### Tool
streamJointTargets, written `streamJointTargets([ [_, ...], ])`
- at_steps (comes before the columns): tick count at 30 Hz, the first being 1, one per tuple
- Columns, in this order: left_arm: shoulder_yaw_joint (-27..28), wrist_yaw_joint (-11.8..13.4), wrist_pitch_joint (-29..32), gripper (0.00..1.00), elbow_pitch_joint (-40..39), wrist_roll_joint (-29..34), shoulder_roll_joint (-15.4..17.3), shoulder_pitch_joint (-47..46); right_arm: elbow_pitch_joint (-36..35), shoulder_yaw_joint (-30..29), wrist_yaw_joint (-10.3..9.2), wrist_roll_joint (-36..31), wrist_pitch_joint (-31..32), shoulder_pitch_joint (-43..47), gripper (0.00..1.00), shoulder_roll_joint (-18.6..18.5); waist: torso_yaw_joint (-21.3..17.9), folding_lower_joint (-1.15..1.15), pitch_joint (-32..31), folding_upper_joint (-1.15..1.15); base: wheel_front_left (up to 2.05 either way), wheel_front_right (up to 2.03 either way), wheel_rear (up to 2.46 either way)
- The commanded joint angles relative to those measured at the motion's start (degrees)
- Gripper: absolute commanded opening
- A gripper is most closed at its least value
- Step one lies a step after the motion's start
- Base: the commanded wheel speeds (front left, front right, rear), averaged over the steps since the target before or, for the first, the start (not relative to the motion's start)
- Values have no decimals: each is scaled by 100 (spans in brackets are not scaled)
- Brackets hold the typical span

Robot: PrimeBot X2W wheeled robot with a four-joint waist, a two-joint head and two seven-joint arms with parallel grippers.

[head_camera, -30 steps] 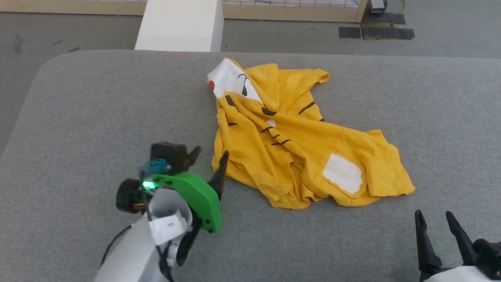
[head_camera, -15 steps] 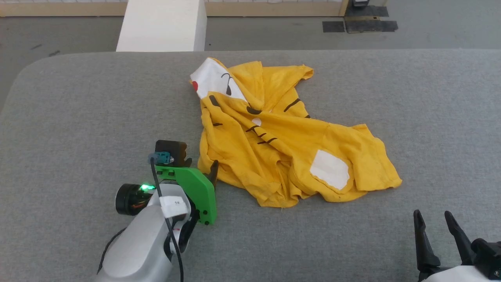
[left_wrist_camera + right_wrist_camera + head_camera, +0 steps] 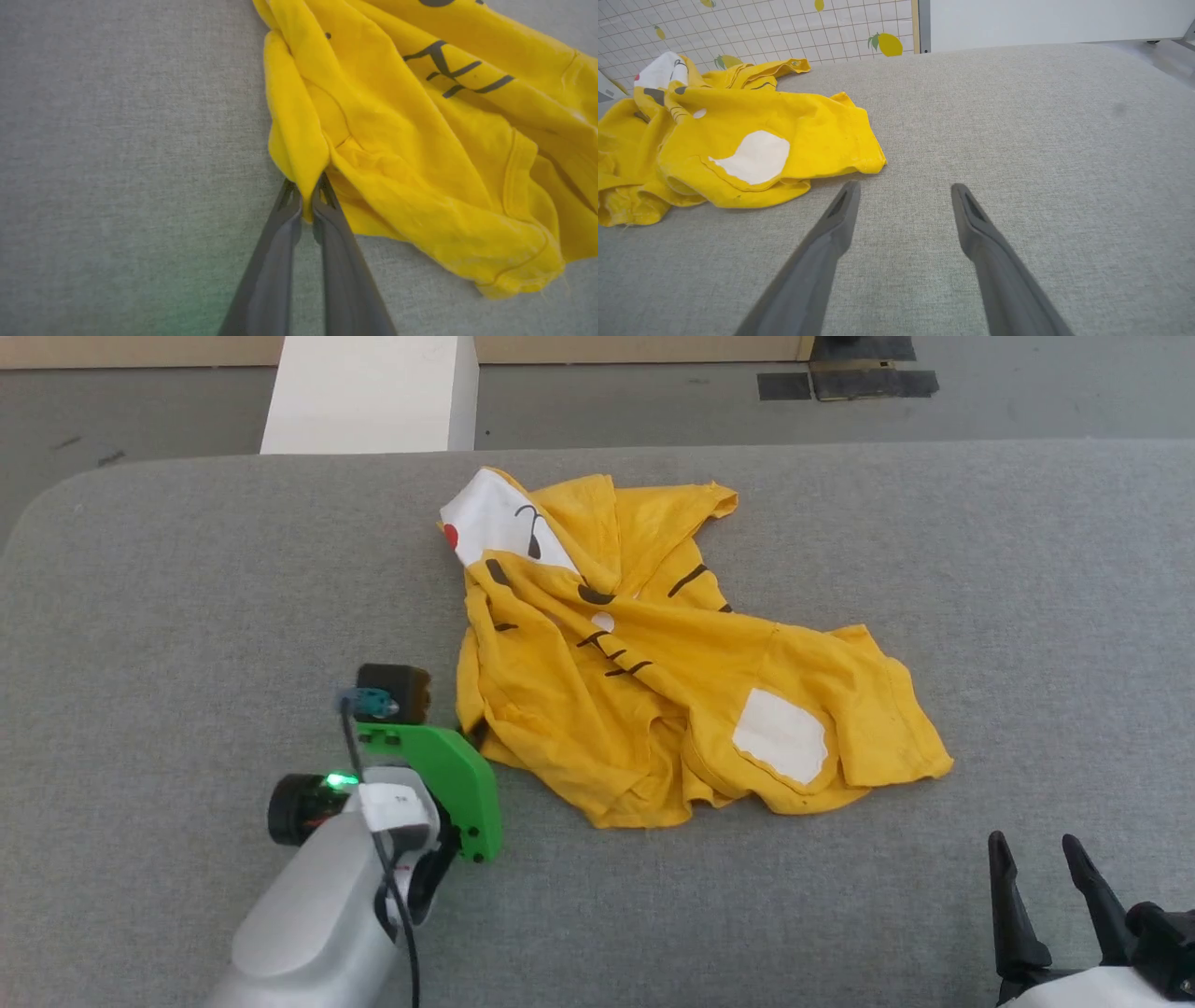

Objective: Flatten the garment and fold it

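**Head view.** The garment [image 3: 653,709] lies crumpled at mid-frame on the grey padded table [image 3: 187,569]. Its long axis runs from the white-patched end at upper centre down to a hem corner at right. The left gripper [image 3: 470,735] meets the cloth's lower-left edge, with its fingers mostly hidden behind the green wrist bracket [image 3: 448,775]. The right gripper [image 3: 1034,845] sits in the lower right corner, jaws apart and empty. It is well apart from the cloth, which lies up and to the left of it.

**Left wrist view.** The fingers are nearly together, with a yellow fold pinched between the tips at frame centre. The bulk of the garment [image 3: 420,140] spreads toward the upper right.

**Right wrist view.** The fingers are spread wide over bare table. The garment [image 3: 738,135] fills the left of the frame. Its nearest hem corner is near the left fingertip, up and slightly to its right, and does not touch it.

**Judgement.** The left arm has its hold. To spread the cloth, the pull probably has to go away from the bulk. The right-hand hem corner looks like the right arm's closest hold.
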Motion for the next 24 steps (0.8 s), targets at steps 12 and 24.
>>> streamJointTargets([
  [12,1235,940,-858,0,-2627,-652,696,2434,38,-85,-10,60,-44,24,100,4,184,0,-213,0,0,0,0],
  [24,1231,1351,-832,100,-3335,-1189,275,4046,46,-137,-10,19,25,3,100,4,459,0,-304,0,0,0,0],
])
